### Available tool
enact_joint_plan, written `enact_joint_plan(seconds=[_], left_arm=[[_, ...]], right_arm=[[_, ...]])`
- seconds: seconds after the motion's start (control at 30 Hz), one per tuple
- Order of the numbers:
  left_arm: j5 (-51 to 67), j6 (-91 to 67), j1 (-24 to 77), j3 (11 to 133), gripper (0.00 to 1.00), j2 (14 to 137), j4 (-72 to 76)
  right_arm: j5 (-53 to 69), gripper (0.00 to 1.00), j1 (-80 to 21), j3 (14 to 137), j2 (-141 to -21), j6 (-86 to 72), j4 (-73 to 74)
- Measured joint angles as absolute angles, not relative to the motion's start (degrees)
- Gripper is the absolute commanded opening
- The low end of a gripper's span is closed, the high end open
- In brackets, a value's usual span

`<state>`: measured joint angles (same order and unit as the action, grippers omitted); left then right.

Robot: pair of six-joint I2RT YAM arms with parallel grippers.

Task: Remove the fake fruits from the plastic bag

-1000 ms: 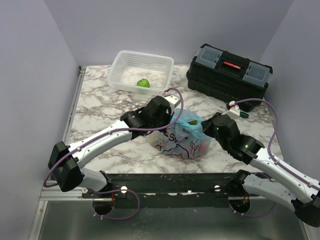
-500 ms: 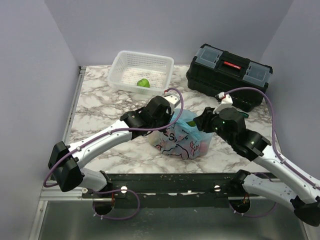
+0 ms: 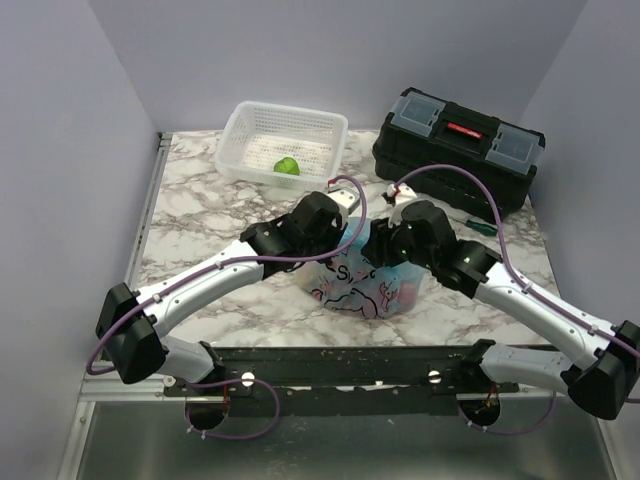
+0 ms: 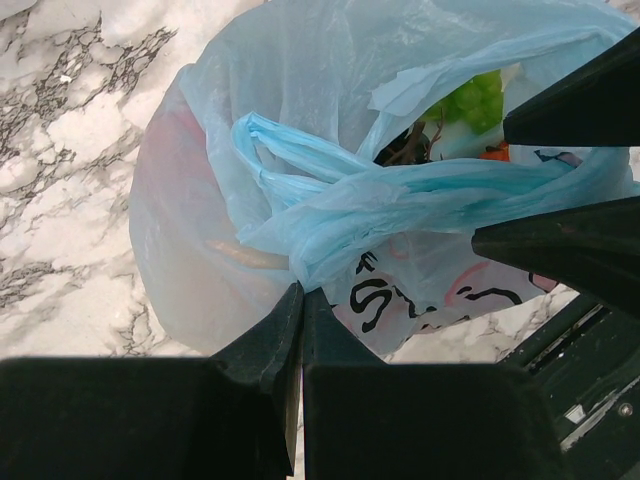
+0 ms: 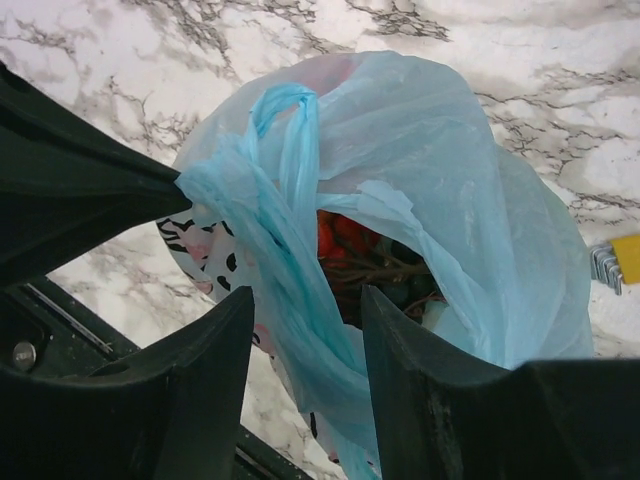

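Top external view showed the marble table [image 3: 200, 215] under both of my arms. At its far right corner stood the black toolbox [image 3: 458, 148] with the lid down. At the far left stood the white basket [image 3: 230, 135], a narrow gap away from the toolbox. The plastic bag [image 3: 365, 285] lay in the middle of the table, toward the near edge, between my two wrists. It was thin and light blue, with a pink, black and white print on its near side.

My left claw [image 4: 300, 295] was pressed together, and its tips pinched the twisted handle of the bag at one side of the mouth. My right claw [image 5: 307, 300] hung over the mouth from the other side with its fingers apart. A strip of the blue handle passed under the gap, but I could not tell whether either finger touched it.

The mouth of the bag stood open. Inside it I saw green grapes [image 4: 470, 100] from my left wrist and red fruits [image 5: 340, 235] on dark stems from my right wrist. One light-green fruit [image 3: 287, 166] lay alone in the basket. A yellow holder [image 5: 620, 262] with metal keys lay on the marble, just beside the bag.
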<state>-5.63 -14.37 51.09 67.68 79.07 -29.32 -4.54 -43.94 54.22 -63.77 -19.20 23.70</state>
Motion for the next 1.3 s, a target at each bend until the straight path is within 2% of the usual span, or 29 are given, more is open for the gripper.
enact_joint_plan(seconds=[0.17, 0.33, 0.7, 0.87, 1.3], left_arm=[[-6.04, -14.37, 51.09, 67.37, 0.0, 78.59, -29.28], [-6.5, -14.37, 51.09, 66.87, 0.0, 77.67, -29.17], [-9.43, -14.41, 51.09, 65.36, 0.0, 75.94, -27.83], [-10.28, -14.35, 51.09, 62.33, 0.0, 72.34, -25.34], [-6.98, -13.06, 51.11, 54.68, 0.01, 63.33, -16.05]], right_arm=[[-3.2, 0.51, -43.94, 52.82, -62.5, -18.41, 22.63], [-8.29, 0.45, -43.99, 49.45, -60.99, -20.45, 22.5], [-22.26, 0.18, -44.05, 43.09, -47.57, -27.92, 22.79], [-24.62, 0.01, -44.05, 41.65, -43.51, -29.52, 22.92], [-24.45, 0.01, -44.05, 41.5, -40.58, -31.46, 22.59]])
